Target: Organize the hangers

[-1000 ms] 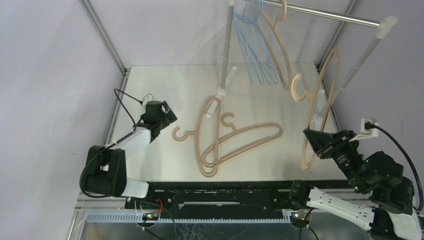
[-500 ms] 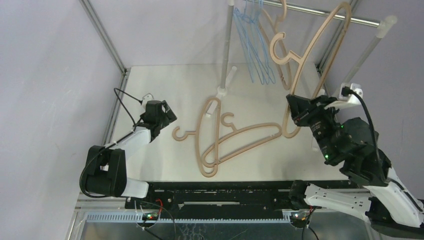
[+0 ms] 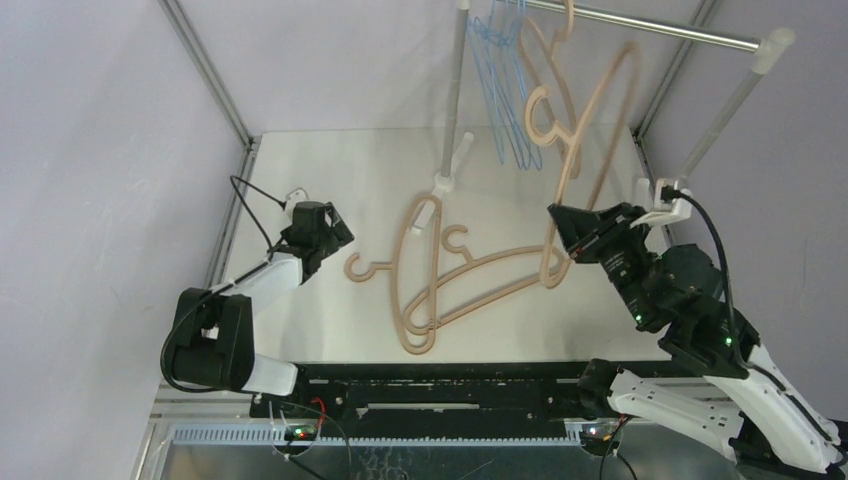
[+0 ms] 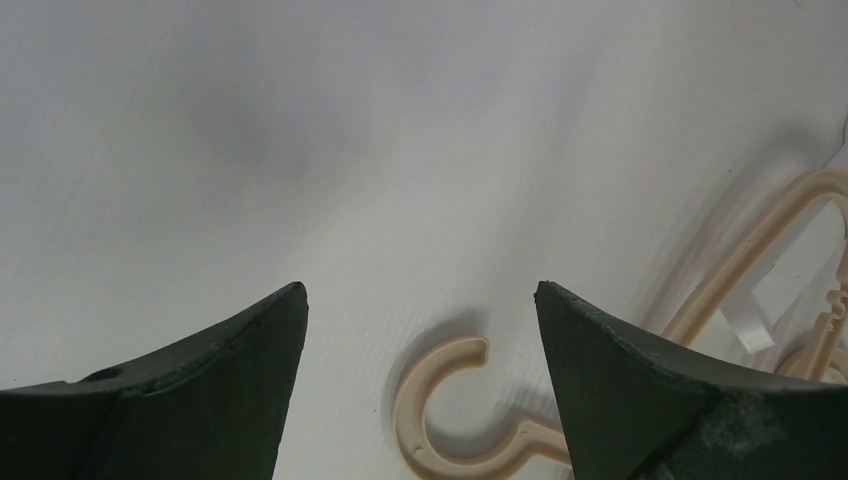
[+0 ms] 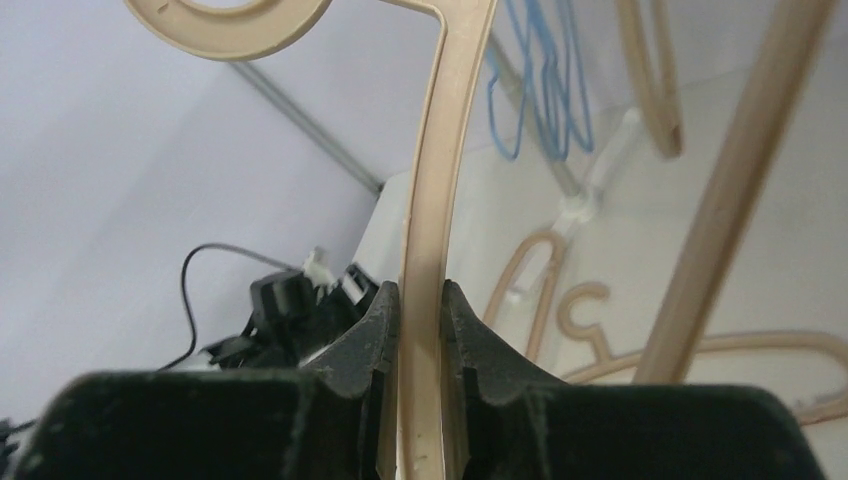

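My right gripper (image 3: 562, 228) (image 5: 421, 300) is shut on the arm of a tan hanger (image 3: 600, 110) (image 5: 440, 170). That hanger is lifted off the table, its hook (image 3: 545, 105) close to the blue wire hangers (image 3: 505, 95) (image 5: 545, 90) on the rail. Another tan hanger (image 3: 568, 14) hangs on the rail behind it. Two tan hangers (image 3: 480, 275) lie crossed on the table's middle. My left gripper (image 3: 338, 232) (image 4: 420, 292) stands open just left of one lying hanger's hook (image 3: 358, 268) (image 4: 440, 415), touching nothing.
A silver rail (image 3: 660, 32) crosses the back right on two white posts (image 3: 455, 90), (image 3: 725, 105). Purple walls and a metal frame strut (image 3: 205, 70) close in the table (image 3: 330, 330) on the left and the back.
My right arm has carried the tan hanger from the table's right side up and leftward toward the rail. The left arm and the lying hangers have not moved.
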Available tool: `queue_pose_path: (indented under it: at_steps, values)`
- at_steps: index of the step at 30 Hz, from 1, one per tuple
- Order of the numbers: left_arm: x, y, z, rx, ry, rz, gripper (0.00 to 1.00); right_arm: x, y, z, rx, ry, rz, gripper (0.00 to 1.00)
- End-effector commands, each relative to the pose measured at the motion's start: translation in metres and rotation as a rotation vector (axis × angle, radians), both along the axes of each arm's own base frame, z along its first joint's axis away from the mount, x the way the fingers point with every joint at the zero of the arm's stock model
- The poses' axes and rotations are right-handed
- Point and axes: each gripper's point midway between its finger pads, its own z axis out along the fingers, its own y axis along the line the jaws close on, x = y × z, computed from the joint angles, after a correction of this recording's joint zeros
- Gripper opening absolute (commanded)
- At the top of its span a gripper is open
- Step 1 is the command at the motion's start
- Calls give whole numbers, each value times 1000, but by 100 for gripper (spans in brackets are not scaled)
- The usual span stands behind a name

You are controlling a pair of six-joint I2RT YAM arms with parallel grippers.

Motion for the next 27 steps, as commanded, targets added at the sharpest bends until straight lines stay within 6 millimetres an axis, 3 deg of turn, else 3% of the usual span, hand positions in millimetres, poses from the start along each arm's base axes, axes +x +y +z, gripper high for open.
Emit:
queue_pose_path:
  at_steps: [1, 5, 12, 27]
  values:
    - [15, 0, 24, 18, -66, 1, 89, -12, 25, -2, 171, 22, 107, 12]
    - [15, -2, 26, 7, -73, -4, 89, -13, 27, -14, 195, 31, 102, 13]
    - [15, -1, 26, 17, -73, -1, 89, -9, 10, 10, 203, -34, 56, 14]
    - [14, 3, 30, 38, -80, 10, 89, 29, 11, 27, 270, -28, 95, 14]
